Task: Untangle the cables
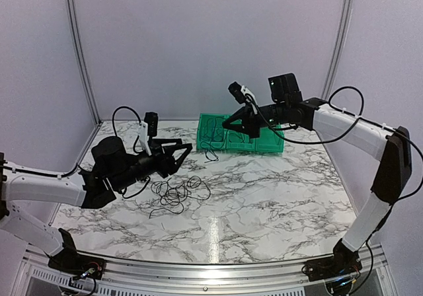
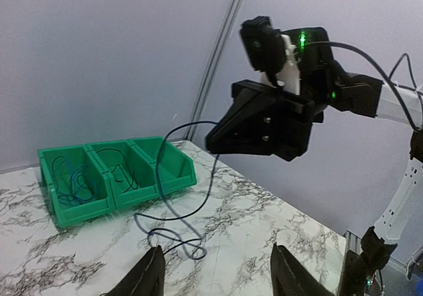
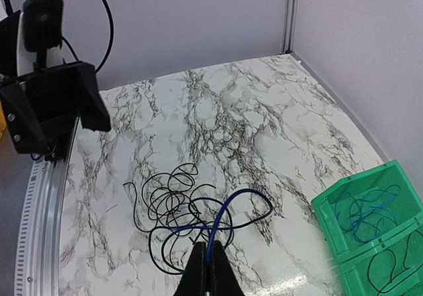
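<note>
The cables lie as a loose black tangle (image 1: pixel 177 191) on the marble table, also in the right wrist view (image 3: pixel 168 200). One dark-blue cable (image 3: pixel 246 200) hangs apart from it, and my right gripper (image 3: pixel 211 259) is shut on it. That gripper (image 1: pixel 229 122) hovers by the green bins. In the left wrist view the blue cable (image 2: pixel 160 170) hangs from it down to loops above the table. My left gripper (image 2: pixel 221 279) is open with nothing between its fingers. It is raised on the left (image 1: pixel 182 152), just behind the tangle.
The green bins (image 1: pixel 264 144) stand at the back centre in a row of three (image 2: pixel 79 213). One bin holds blue wires and its neighbour holds black wire (image 3: pixel 337 233). Pale walls close the table on three sides. A metal rail runs along the near edge.
</note>
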Controlling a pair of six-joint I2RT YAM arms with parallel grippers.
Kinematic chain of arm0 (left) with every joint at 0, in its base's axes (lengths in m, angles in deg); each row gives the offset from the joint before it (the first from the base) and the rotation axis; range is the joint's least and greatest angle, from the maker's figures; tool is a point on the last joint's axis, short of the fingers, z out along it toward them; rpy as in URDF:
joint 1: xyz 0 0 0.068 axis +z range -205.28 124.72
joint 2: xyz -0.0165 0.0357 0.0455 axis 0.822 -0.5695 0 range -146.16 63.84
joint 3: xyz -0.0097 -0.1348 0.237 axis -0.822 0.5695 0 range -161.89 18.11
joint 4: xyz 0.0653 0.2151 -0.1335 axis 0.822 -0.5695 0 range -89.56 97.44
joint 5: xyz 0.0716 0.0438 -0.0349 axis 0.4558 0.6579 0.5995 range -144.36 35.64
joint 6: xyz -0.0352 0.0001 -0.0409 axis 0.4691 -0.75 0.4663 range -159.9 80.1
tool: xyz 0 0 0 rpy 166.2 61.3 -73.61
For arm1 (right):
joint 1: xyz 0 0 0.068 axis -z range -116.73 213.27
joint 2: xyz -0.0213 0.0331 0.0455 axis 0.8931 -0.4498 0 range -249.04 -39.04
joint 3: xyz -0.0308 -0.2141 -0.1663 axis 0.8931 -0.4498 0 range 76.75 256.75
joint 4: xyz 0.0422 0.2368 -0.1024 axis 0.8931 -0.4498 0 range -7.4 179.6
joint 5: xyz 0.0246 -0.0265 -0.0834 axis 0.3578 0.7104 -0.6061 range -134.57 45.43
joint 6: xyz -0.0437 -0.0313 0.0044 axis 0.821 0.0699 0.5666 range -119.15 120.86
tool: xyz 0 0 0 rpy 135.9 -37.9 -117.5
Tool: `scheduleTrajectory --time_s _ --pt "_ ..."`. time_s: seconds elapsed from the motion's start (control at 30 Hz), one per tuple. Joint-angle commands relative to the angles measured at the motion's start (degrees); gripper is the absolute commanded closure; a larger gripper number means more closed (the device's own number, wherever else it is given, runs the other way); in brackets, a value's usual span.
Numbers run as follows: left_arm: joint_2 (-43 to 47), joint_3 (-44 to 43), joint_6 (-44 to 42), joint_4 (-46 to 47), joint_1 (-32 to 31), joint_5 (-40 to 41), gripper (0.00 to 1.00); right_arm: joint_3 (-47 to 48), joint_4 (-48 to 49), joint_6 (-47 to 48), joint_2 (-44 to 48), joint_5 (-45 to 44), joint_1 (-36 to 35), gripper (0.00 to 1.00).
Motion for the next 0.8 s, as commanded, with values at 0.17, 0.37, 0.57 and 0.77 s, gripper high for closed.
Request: scheduleTrajectory --time_s 0.17,0.37,0.57,0.77 --pt "-8.7 -12.7 -23.3 -12.6 -5.3 -0.7 0.49 -1.2 5.8 -6.4 -1.2 2.9 0.2 1.00" --pt "-14.7 -18.9 -32.4 -15.2 -5.8 4.6 0.50 -2.2 7.1 -8.0 -0.1 4.6 0.2 1.00" --pt "-20.9 -23.9 -37.1 -15.2 -5.8 6.4 0.51 -2.6 7.9 -8.9 0.5 6.8 0.2 1.00" --pt "-28.1 -28.2 -40.0 -14.8 -5.7 11.6 0.57 -3.0 8.6 -10.1 1.6 9.1 0.2 1.00"
